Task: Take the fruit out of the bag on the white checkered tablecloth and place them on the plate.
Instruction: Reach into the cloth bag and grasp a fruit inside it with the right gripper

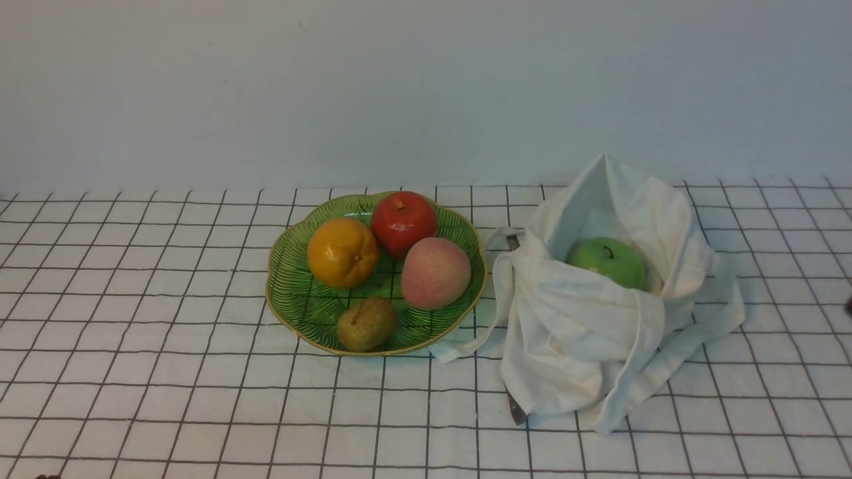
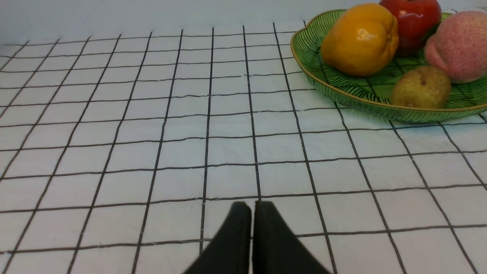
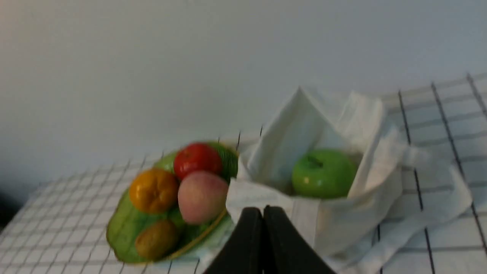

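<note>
A glossy green apple, the fruit (image 1: 607, 261) (image 3: 323, 173), sits inside the open mouth of the off-white cloth bag (image 1: 579, 346) (image 3: 335, 220) on the white checkered tablecloth (image 1: 166, 372) (image 2: 152, 133). Just left of the bag lies the green leaf-patterned plate (image 1: 299, 299) (image 2: 342, 97) (image 3: 121, 236). My right gripper (image 3: 262, 210) is shut and empty, held short of the bag on its near side, apart from the cloth. The left gripper (image 2: 252, 206) is also shut with nothing in it, low over bare tablecloth, away from the plate. Neither gripper shows clearly in the front view.
The plate carries an orange (image 1: 342, 252), a red apple (image 1: 403, 223), a peach (image 1: 435, 273) and a small olive-brown fruit (image 1: 367, 324). A bag strap (image 1: 466, 346) trails to the plate's near right edge. A plain wall stands behind the table.
</note>
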Motion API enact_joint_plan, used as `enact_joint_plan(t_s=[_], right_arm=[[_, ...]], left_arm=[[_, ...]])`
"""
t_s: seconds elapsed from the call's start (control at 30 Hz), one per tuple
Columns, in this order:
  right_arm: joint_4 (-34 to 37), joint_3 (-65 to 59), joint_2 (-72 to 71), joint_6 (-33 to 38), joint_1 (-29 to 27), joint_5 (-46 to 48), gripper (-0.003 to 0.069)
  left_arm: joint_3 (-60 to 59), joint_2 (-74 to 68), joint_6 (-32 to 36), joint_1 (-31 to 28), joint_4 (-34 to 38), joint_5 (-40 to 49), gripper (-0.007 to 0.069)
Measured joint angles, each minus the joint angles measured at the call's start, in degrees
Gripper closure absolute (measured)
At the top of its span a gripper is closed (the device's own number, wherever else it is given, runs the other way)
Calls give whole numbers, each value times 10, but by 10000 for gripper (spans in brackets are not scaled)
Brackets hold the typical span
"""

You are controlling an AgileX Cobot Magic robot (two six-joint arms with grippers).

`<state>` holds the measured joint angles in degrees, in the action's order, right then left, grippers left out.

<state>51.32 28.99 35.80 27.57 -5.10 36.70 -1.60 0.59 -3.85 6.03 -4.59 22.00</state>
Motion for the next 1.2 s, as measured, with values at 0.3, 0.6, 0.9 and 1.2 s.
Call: enact_joint_plan(t_s=[0.3,0.6,0.9,1.2], right_arm=[[24,129,246,105,21,27,512],[13,286,443,197,101,19,338],[-147,460,628,25,111,108,331],[-365,557,731,-90,165,139,330]], left_arm=[[0,0,0,0,0,0,632],[0,0,0,0,0,0,632],[0,0,0,0,0,0,632],[0,0,0,0,0,0,632]])
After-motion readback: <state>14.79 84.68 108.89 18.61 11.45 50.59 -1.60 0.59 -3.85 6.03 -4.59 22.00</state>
